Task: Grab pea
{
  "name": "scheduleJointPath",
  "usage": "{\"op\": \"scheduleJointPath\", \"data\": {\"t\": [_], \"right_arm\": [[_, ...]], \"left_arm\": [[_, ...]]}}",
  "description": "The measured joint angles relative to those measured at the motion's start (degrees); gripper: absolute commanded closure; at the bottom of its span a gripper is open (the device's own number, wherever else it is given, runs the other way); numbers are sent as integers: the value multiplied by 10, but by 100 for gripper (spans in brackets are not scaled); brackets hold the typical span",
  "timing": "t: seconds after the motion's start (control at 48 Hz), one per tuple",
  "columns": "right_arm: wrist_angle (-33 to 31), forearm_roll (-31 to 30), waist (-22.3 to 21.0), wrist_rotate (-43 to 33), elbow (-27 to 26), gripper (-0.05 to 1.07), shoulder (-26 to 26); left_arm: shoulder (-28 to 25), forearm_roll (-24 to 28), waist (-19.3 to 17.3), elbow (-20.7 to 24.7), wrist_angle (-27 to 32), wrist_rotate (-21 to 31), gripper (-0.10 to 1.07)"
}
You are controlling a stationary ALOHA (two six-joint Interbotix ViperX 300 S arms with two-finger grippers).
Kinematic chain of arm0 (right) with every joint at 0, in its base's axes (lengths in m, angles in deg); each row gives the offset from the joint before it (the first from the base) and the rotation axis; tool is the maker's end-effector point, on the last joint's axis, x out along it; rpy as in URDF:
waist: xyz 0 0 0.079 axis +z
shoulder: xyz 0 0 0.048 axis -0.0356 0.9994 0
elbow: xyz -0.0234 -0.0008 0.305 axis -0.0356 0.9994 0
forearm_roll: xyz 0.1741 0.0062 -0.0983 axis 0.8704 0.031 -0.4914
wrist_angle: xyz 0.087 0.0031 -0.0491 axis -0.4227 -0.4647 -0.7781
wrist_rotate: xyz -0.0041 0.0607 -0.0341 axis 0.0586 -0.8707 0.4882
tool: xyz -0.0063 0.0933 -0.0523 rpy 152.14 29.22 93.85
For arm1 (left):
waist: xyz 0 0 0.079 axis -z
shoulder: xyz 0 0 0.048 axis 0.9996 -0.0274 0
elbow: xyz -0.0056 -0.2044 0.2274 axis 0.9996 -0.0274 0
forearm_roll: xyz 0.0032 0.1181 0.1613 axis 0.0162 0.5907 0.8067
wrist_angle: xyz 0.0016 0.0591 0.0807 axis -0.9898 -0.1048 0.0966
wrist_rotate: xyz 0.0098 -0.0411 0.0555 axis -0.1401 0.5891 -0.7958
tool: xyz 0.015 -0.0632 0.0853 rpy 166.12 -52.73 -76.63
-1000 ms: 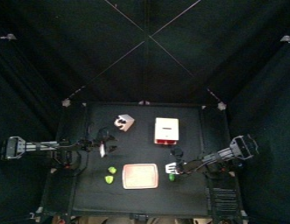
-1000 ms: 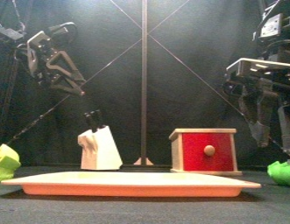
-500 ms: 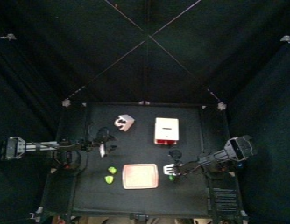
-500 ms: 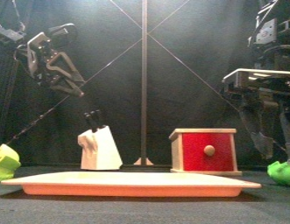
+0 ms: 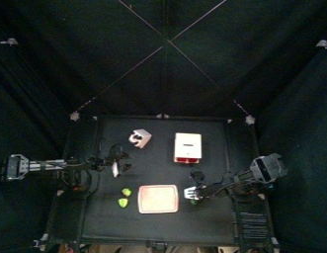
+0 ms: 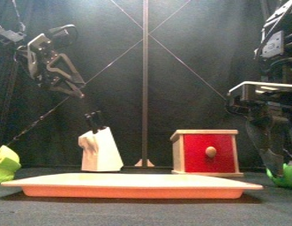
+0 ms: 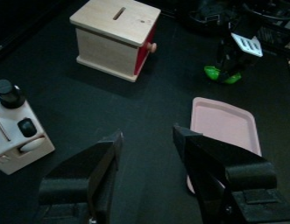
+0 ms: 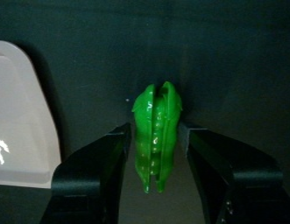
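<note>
Your right gripper (image 8: 157,175) stands with its jaws spread wide, and the pea (image 8: 155,133) lies lengthwise in the gap between them on the black table (image 8: 217,52). In the right wrist view the two jaw tips flank the pod's lower half; whether they touch it you cannot tell from these pictures, and nothing is clamped.

From the front, the right gripper (image 6: 274,150) hangs low over the pea (image 6: 285,173), which shows as a green lump at the table's right edge, just beside the pink tray (image 6: 136,185). From above, the pea (image 5: 195,201) sits right of the tray (image 5: 159,199), directly under the gripper's tips.

Compared with a second ago, your right arm has come down: the gripper sits lower in the front view and now hides more of the pea. Its jaws have kept the same wide spread. The pea has not shifted.

Your left gripper (image 7: 147,149) hangs raised over the table's left side, jaws apart and empty, looking toward the wooden box with a red front (image 7: 116,37) and the white block (image 7: 18,131). It has not moved.
</note>
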Motion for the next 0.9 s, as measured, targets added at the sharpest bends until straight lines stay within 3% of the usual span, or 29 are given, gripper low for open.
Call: {"op": "scheduleJointPath", "data": {"t": [0.896], "right_arm": [[13, 1, -2, 0, 2, 22, 12]], "left_arm": [[1, 0, -2, -1, 1, 0, 12]]}}
